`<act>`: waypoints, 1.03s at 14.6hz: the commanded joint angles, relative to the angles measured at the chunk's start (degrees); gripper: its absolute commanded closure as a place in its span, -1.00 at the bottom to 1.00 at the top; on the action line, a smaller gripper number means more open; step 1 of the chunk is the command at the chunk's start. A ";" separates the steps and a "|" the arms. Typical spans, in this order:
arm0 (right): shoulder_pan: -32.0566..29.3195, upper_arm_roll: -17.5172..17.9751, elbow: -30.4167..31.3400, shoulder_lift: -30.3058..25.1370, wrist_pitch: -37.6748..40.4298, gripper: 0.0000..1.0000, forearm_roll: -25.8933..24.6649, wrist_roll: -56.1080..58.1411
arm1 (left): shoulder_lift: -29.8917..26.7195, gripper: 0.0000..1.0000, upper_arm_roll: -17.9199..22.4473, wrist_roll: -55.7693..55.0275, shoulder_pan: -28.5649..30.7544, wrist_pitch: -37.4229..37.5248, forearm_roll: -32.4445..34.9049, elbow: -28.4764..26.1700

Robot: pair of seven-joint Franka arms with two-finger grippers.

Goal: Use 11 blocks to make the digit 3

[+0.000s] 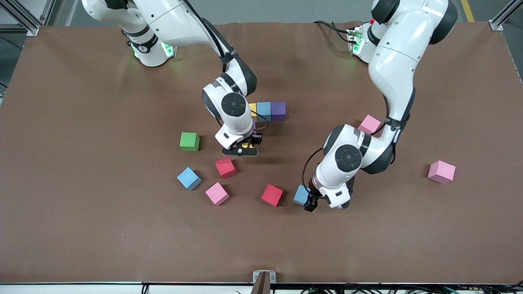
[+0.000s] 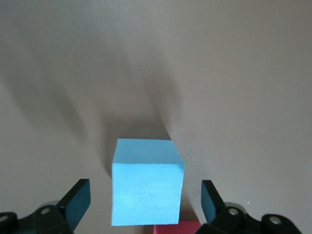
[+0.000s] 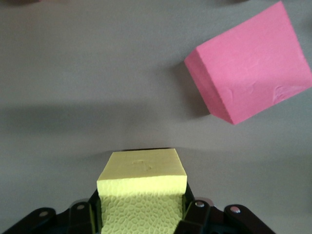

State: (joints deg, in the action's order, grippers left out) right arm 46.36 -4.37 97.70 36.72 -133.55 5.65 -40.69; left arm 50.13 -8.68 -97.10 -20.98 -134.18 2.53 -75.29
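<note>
A bar of yellow (image 1: 253, 110), blue (image 1: 264, 111) and purple (image 1: 278, 111) blocks stands mid-table. My right gripper (image 1: 245, 147) hovers just nearer the camera than that bar, shut on a yellow block (image 3: 142, 187). My left gripper (image 1: 307, 201) is open and low around a loose blue block (image 2: 146, 187); its fingers (image 2: 78, 200) stand either side, apart from it. A red block (image 1: 272, 195) lies beside that blue one. More loose blocks: red (image 1: 225, 167), blue (image 1: 188, 178), pink (image 1: 217, 193).
A green cube (image 1: 189, 141) sits toward the right arm's end. Two pink cubes lie toward the left arm's end, one (image 1: 369, 123) by the left forearm, one (image 1: 441, 171) farther out. The red block (image 3: 251, 63) shows close to the held yellow one.
</note>
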 commanded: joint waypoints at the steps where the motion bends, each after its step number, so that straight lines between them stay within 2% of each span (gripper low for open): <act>1: 1.19 -0.81 -0.67 0.63 0.40 0.99 -1.60 -1.68 | 2.42 -1.00 0.86 -1.16 -0.90 0.06 0.37 3.66; 7: 1.89 -0.81 -0.67 0.98 0.49 1.00 -1.95 -1.68 | 5.06 -0.96 1.47 -1.16 -0.99 -2.84 0.46 4.01; 11: 2.42 -0.81 -0.67 1.16 0.49 1.00 -2.13 -1.68 | 5.06 -0.31 1.56 -1.34 -1.43 -2.84 0.63 3.74; 14: 2.68 -0.81 -0.67 1.16 0.66 1.00 -2.31 -2.73 | 4.71 0.37 1.56 -3.43 -1.43 -2.84 0.55 3.57; 15: 2.68 -0.81 -0.67 1.07 0.75 1.00 -2.31 -2.73 | 4.54 0.54 1.56 -5.45 -1.43 -2.84 0.72 3.57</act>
State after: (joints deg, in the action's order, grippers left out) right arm 48.03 -4.46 97.70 37.53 -133.47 4.25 -41.63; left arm 54.45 -7.77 -99.22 -21.69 -137.06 2.53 -72.90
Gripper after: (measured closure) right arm 0.405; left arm 0.388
